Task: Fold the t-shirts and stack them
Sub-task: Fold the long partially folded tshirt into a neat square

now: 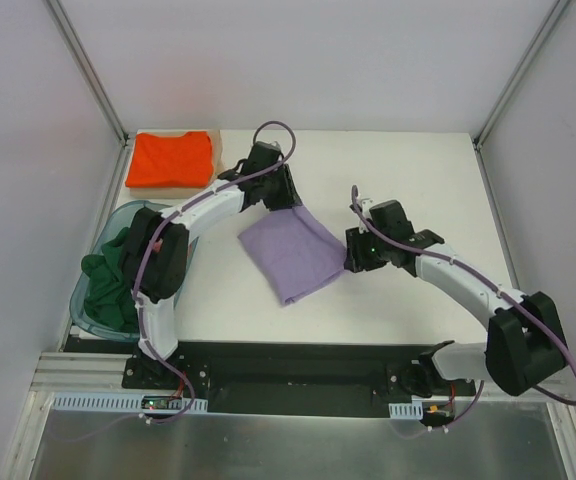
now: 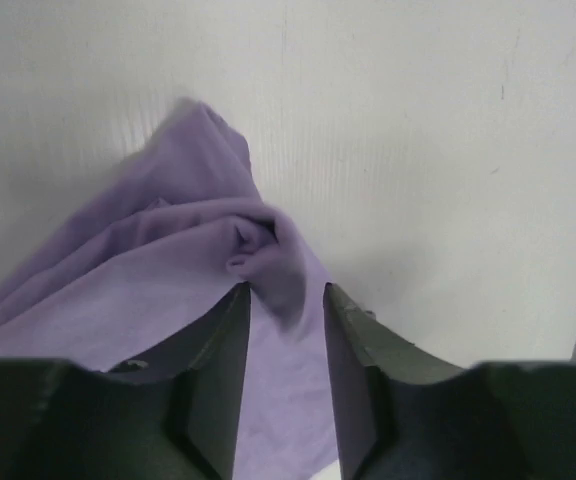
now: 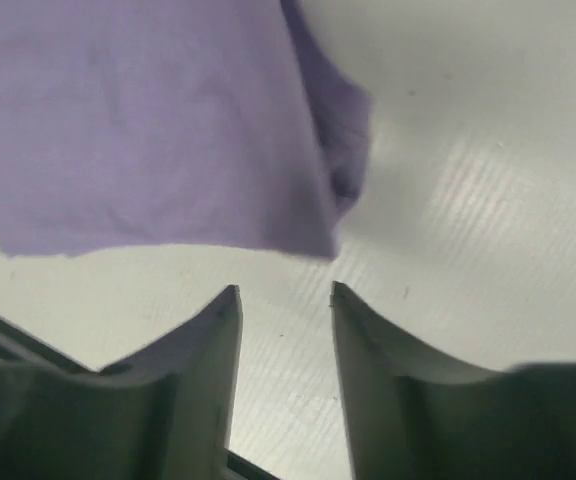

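Dark left gripper point(image 2: 286, 292): jaws a modest gap apart, over the far corner of the lavender t-shirt point(image 2: 168, 290). A raised wrinkle of cloth pokes in at the tips, but no pinch shows, so I read it as holding nothing.
Right gripper point(image 3: 283, 292): jaws apart by a similar gap and empty. It sits just off the right corner of the lavender t-shirt, not touching, with only bare surface point(image 3: 448, 200) beneath.
Lavender t-shirt: folded to a rough square and lying flat, turned like a diamond between the two grippers.
Orange t-shirt point(image 1: 170, 158): folded, well off to the far left of the lavender t-shirt, on a tan board point(image 1: 219, 152).
Green t-shirt point(image 1: 108, 285): crumpled in a teal tub point(image 1: 123, 212), left of the lavender t-shirt and nearer the arm bases.
Step, as I judge: the lavender fold looks finished, and carrying it to the orange one would come next.
Risk: a grab at single corners could take only the top layer, so the fold would open on lifting. The wrinkle at the left tips could snag and drag that corner askew.
Hidden: the top view's left wrist covers its own tips. How many layers lie under the lavender t-shirt's top face cannot be told. Nor can it be told whether more cloth lies beneath the green t-shirt.
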Tool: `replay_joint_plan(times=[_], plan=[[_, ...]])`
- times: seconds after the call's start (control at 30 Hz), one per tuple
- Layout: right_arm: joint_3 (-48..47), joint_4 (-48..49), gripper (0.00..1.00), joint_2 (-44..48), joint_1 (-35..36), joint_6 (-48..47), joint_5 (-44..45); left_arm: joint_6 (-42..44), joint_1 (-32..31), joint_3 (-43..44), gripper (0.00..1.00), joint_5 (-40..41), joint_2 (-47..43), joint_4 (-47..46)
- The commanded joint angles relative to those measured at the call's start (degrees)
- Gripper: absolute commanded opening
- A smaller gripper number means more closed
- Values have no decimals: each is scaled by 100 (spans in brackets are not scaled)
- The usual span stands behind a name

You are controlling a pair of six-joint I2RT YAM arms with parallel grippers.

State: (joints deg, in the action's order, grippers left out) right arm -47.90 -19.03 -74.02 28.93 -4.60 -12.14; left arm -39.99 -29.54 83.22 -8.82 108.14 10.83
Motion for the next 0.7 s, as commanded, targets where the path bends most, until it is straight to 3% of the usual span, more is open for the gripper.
replay_joint_plan(times=[0.0,0.07,0.1,0.27,0.5,0.67], plan=[[-236,-390,61,-314,-80,152,1010,246,45,738,58,74,383,23],[-412,-523,80,-376,-89,161,1135,333,36,932,90,-93,427,112],[-500,-601,96,-359,-80,161,1109,368,27,959,99,-155,375,138],[-449,-358,96,88,16,319,294,659,-113,714,99,-260,-230,270],[-220,776,96,-32,701,960,-1000,580,-131,-718,99,-569,-1040,253],[-597,927,96,-1086,1010,1181,-483,606,-122,-948,99,-620,-725,253]])
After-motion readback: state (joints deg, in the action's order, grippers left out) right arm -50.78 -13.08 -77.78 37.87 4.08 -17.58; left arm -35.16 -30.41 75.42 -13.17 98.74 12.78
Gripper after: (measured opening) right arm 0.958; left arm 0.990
